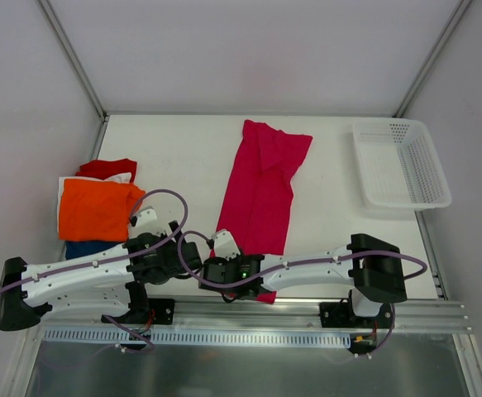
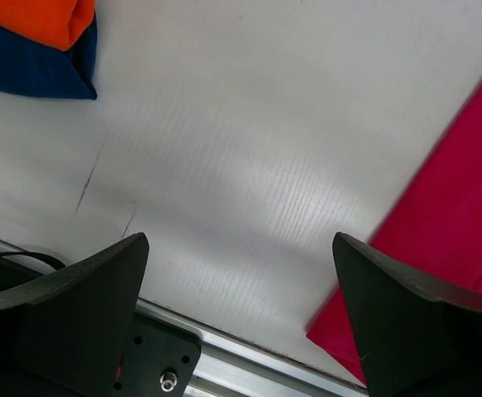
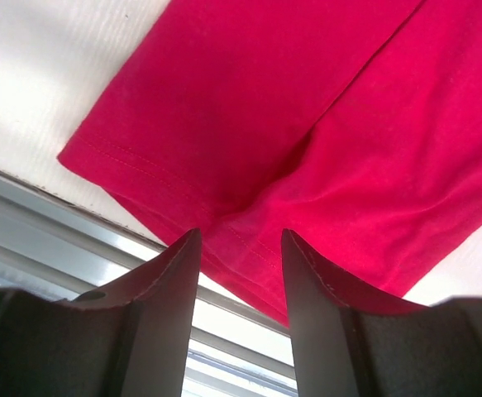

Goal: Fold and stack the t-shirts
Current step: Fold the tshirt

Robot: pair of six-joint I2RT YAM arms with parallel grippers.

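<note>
five t-shirts. one magenta-pink shirt [image 1: 261, 190], laid out long down the middle of the table [image 1: 174, 149], its near hem at the front rail. four stacked at the left edge: orange shirt [image 1: 96, 207] on top, white shirt [image 1: 125, 177], red shirt [image 1: 108, 168] and dark blue shirt [image 1: 83, 248] showing beneath. one white basket [image 1: 404, 202], far right. two grippers: left gripper [image 2: 241, 248] spread wide over bare table; right gripper [image 3: 241, 240] half apart at the magenta hem, grasp cannot be told.
</note>
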